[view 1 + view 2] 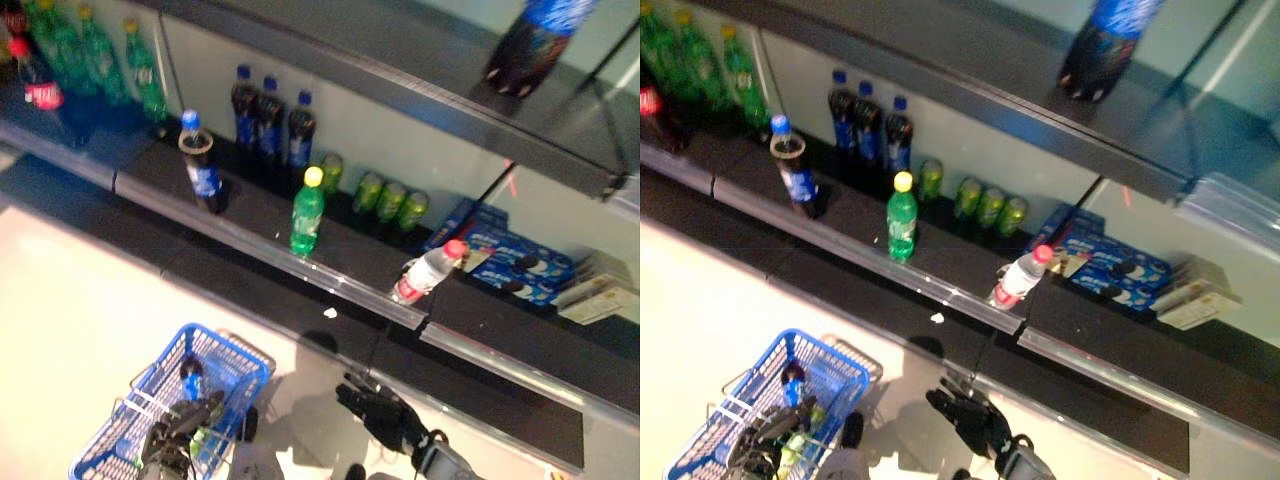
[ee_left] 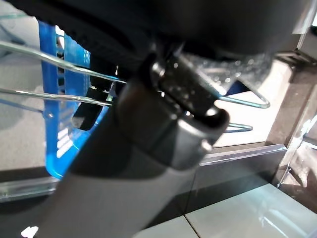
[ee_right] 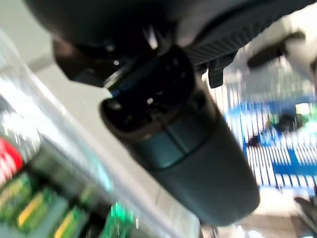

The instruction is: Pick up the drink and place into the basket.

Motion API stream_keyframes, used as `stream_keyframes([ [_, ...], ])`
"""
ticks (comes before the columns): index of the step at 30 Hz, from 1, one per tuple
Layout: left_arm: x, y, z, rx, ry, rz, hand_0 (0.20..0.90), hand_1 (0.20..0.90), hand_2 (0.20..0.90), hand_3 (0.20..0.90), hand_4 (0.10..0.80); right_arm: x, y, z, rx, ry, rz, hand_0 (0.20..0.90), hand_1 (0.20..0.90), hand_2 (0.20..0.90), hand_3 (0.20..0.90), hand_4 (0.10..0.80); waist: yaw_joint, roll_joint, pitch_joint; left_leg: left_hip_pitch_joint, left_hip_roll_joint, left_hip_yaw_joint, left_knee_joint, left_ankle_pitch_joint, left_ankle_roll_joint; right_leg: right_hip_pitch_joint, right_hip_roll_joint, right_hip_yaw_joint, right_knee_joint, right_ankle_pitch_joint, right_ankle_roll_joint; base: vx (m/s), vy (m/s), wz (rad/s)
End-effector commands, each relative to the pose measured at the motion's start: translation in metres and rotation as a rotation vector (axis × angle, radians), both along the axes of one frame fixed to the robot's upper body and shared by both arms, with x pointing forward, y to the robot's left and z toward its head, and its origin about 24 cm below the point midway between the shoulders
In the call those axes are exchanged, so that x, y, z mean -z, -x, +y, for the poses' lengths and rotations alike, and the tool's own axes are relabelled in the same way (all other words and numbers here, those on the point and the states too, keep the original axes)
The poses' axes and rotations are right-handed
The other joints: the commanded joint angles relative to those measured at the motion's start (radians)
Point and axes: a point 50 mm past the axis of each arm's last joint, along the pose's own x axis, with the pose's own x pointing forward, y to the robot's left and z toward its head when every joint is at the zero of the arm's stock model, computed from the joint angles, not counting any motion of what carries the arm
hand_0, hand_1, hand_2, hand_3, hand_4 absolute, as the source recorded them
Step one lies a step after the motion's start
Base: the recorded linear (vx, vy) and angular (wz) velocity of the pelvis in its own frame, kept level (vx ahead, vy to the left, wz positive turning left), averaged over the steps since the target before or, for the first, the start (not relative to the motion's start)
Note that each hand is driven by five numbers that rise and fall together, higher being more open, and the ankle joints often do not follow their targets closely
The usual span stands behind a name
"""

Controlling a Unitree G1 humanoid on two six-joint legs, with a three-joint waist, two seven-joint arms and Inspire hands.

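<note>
A blue wire basket (image 1: 165,395) hangs at the lower left, and my left hand (image 1: 172,438) is curled round its metal handles (image 2: 59,62). Inside it lies a dark bottle with a blue cap (image 1: 190,378), with something green beside it. My right hand (image 1: 383,413) hovers below the shelf edge, its fingers spread and nothing in it. On the black shelf (image 1: 360,270) stand a green bottle with a yellow cap (image 1: 307,212) and a dark bottle with a blue cap (image 1: 202,165). A clear bottle with a red cap (image 1: 428,270) leans at the shelf's front edge, above my right hand.
Three dark bottles (image 1: 270,125) and several green cans (image 1: 385,197) stand at the back of the shelf. Blue boxes (image 1: 510,262) lie to the right. Green bottles (image 1: 90,50) fill the far left. An upper shelf (image 1: 420,90) carries a large dark bottle (image 1: 535,40).
</note>
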Motion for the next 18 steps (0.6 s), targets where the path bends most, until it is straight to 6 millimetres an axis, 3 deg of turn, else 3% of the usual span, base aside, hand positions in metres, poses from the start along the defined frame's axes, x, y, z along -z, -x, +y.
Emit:
stream_keyframes([
  [1, -0.003, -0.023, -0.026, 0.151, -0.046, -0.107, 0.300, 0.300, 0.300, 0.200, 0.100, 0.012, 0.012, -0.036, -0.026, 0.300, 0.047, 0.900, 0.900, 0.900, 0.900, 0.800, -0.010, 0.077, -0.048, 0.086, 0.029, 0.083, 0.002, -0.092, -0.005, -0.050, -0.033, -0.008, -0.032, 0.132, 0.024, 0.016, 0.036, -0.11],
  [6, 0.015, 0.005, -0.022, 0.094, -0.029, 0.059, 0.300, 0.300, 0.300, 0.200, 0.100, 0.034, 0.057, -0.055, 0.013, 0.376, 0.286, 0.900, 0.900, 0.900, 0.900, 0.800, -0.025, 0.095, -0.076, 0.104, 0.026, 0.106, 0.002, -0.114, -0.007, -0.034, -0.050, -0.012, -0.067, 0.147, 0.031, 0.009, 0.030, -0.21],
  [11, 0.022, 0.017, -0.023, 0.063, -0.009, 0.120, 0.300, 0.300, 0.300, 0.200, 0.100, 0.038, 0.073, -0.061, -0.003, 0.451, 0.353, 0.900, 0.900, 0.900, 0.900, 0.800, -0.036, 0.104, -0.095, 0.112, 0.022, 0.124, 0.002, -0.124, -0.007, -0.027, -0.057, -0.016, -0.079, 0.151, 0.034, -0.009, 0.013, -0.10],
  [18, 0.022, 0.014, -0.027, 0.061, 0.016, 0.110, 0.300, 0.300, 0.300, 0.200, 0.100, 0.041, 0.083, -0.063, -0.081, 0.493, 0.415, 0.900, 0.900, 0.900, 0.900, 0.800, -0.043, 0.110, -0.109, 0.114, 0.014, 0.128, 0.002, -0.133, -0.003, -0.031, -0.057, -0.008, -0.077, 0.144, 0.027, -0.007, 0.019, -0.14],
])
